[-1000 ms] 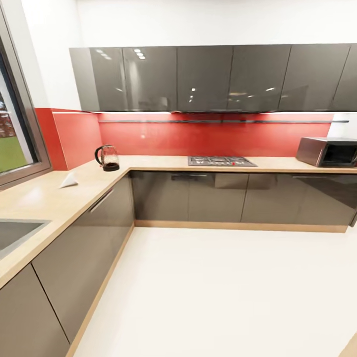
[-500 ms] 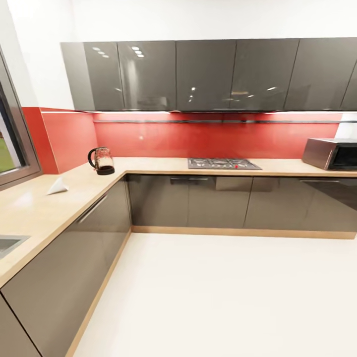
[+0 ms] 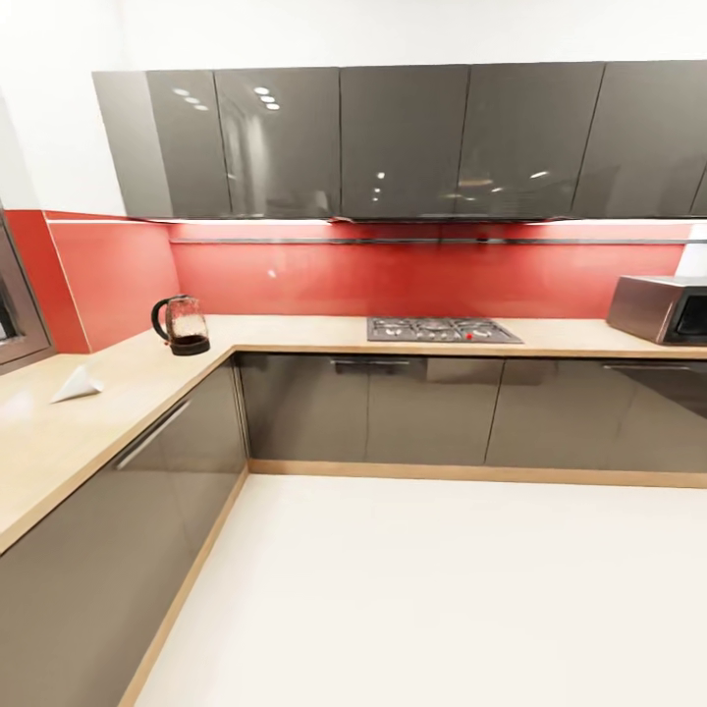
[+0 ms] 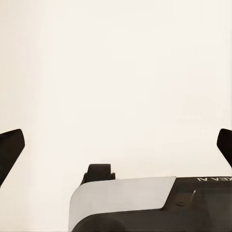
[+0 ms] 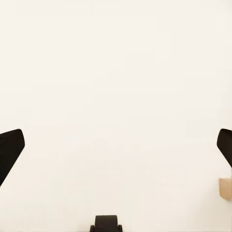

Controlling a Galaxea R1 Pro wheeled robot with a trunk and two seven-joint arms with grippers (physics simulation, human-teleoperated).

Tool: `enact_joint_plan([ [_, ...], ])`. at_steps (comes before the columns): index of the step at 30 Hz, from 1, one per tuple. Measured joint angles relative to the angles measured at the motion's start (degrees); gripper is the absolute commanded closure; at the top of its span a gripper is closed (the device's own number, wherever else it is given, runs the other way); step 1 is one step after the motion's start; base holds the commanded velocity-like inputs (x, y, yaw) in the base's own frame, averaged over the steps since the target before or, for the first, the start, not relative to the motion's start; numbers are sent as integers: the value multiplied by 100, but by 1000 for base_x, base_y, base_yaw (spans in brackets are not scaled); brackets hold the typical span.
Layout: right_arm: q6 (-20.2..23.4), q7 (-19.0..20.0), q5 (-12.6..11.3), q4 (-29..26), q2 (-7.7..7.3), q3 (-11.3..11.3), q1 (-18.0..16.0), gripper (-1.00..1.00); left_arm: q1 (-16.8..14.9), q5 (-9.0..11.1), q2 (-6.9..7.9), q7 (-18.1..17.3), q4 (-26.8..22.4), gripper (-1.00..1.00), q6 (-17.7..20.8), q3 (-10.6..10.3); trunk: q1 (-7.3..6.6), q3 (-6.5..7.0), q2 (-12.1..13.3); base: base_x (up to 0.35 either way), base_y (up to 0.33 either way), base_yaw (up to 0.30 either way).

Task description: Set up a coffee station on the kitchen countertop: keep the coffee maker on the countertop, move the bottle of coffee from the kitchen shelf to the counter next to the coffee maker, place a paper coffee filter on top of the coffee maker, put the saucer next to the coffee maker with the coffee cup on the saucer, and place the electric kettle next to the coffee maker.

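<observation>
The head camera is looking into the corner of an L-shaped kitchen. The kitchen countertop (image 3: 324, 334) is running along the back wall and turning down the left side, toward eight o'clock of the picture, over glossy grey cabinet fronts (image 3: 432, 407). The electric kettle (image 3: 181, 325) is standing upright on the countertop near the inner corner, at about ten o'clock from the picture's middle, its black handle pointing left and its black base resting flat on the wood. The paper coffee filter (image 3: 78, 384) is lying on the left run of the countertop, at about eight o'clock from the kettle and well apart from it, tipped on its side with its point toward the left. A gas hob (image 3: 442, 329) is sitting in the back run of the countertop just right of the middle, and a steel microwave (image 3: 660, 307) is sitting at three o'clock, cut by the picture's edge. A row of dark grey wall cabinets (image 3: 403, 142) is hanging above a red backsplash (image 3: 422, 277), with a thin dark rail running just under them. The pale floor (image 3: 442, 599) is spreading across the lower half.

In the left wrist view the left gripper (image 4: 116, 145) is showing its two dark fingertips spread far apart at the picture's sides, with nothing between them but pale floor, above part of the robot's grey and black body (image 4: 145, 205). In the right wrist view the right gripper (image 5: 116, 145) is likewise spread wide, holding nothing, over the same pale floor, with a small tan piece (image 5: 225, 188) at the frame's edge
</observation>
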Motion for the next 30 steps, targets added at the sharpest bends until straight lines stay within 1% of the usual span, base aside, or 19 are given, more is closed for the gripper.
enact_joint_plan([
  [11, 2, 0, 0, 9, 9, 0, 0, -100, 0, 0, 9, 0, 3, -100, 0, 0, 0, 0, 0, 322, -108, 0],
  [21, -7, -3, 0, 140, 8, 8, -1, -100, 0, 0, 9, 0, -1, -100, 0, 0, 0, 0, 0, 322, -108, 0],
  [25, -7, -5, 0, 146, 9, 8, 0, -100, 0, 0, 9, 0, -1, -100, 1, 0, 0, 0, 0, 322, -108, 114],
  [30, -14, -10, 0, 148, 11, 8, 0, -100, 0, 3, 9, 0, -3, -100, 4, 0, 1, 0, 0, 280, -81, 235],
])
